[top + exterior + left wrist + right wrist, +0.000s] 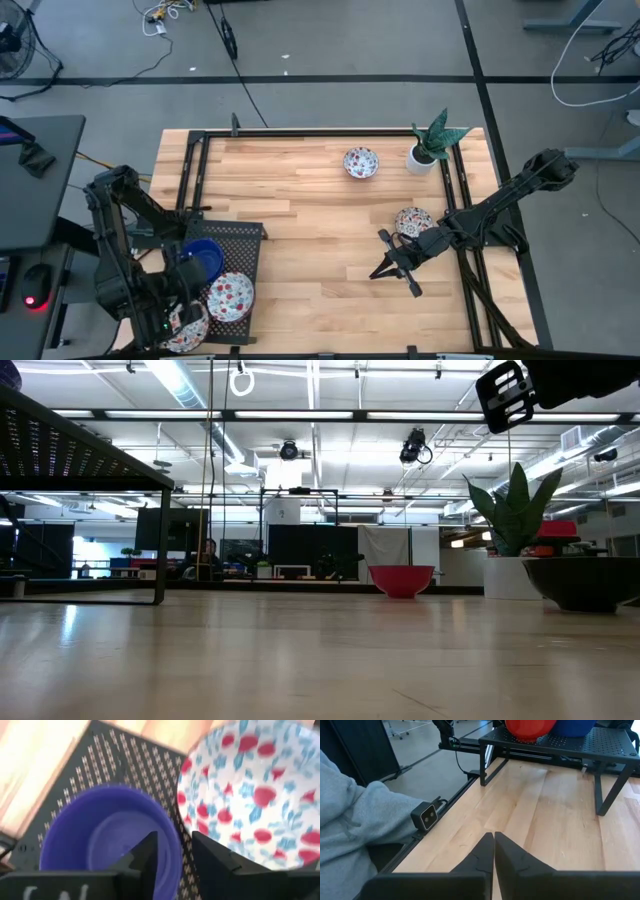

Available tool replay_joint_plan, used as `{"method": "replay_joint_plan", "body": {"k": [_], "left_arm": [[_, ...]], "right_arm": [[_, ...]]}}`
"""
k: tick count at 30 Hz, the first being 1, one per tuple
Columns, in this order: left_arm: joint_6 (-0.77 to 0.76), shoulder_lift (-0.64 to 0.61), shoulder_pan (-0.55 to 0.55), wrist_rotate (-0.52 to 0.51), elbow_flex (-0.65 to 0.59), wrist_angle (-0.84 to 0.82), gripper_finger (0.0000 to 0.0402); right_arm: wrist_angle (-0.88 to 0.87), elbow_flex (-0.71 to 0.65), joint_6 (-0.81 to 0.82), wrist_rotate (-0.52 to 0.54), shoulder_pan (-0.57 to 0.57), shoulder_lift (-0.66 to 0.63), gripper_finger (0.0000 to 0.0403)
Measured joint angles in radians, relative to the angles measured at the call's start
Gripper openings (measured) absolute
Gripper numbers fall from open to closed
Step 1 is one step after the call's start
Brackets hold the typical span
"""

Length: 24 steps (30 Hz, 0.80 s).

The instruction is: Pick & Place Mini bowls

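A solid blue mini bowl (203, 258) (107, 837) sits on the black perforated rack (245, 238) at the table's near left. Two floral mini bowls (230, 297) (188, 326) rest on the rack beside it, one of them filling much of the left wrist view (255, 795). My left gripper (188, 272) (175, 842) is open over the blue bowl's rim. Two more floral bowls stand on the table, one far (361, 162) and one (413, 221) by my right arm. My right gripper (377, 272) (493, 837) is shut above bare wood, holding nothing. My left gripper comes from above at the blue bowl's rim (176, 862) on the side toward the floral bowl. One finger (145, 855) stands inside the bowl and one (215, 862) outside. Rack shows between rim and outer finger; whether the inner finger touches, I cannot tell. The bowl sits on the rack.
A white pot with a green plant (425, 152) stands at the far right. A black frame rail (330, 134) runs along the table's far edge. A person's grey sleeve (355, 815) and a small camera (425, 816) are at the table's edge. Bare wood lies in the middle (320, 260).
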Motion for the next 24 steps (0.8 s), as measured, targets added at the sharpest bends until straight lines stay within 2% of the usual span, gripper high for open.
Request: {"method": "replay_joint_plan", "body": {"k": [4,7,16,24], "left_arm": [[-0.001,0.000,-0.001,-0.041,0.000,0.000,0.0136],[-0.001,0.000,-0.002,-0.041,0.000,0.000,0.0121],[-0.001,0.000,-0.026,-0.043,0.000,0.000,0.0008],[-0.001,0.000,-0.027,-0.042,0.000,0.000,0.0004]], "right_arm": [[0.000,0.000,0.000,0.000,0.000,0.000,0.0017],[0.000,0.000,-0.001,0.000,0.000,0.000,0.0017],[-0.001,0.000,-0.003,0.000,0.000,0.000,0.0017],[-0.002,0.000,-0.005,0.000,0.000,0.000,0.0017]]}}
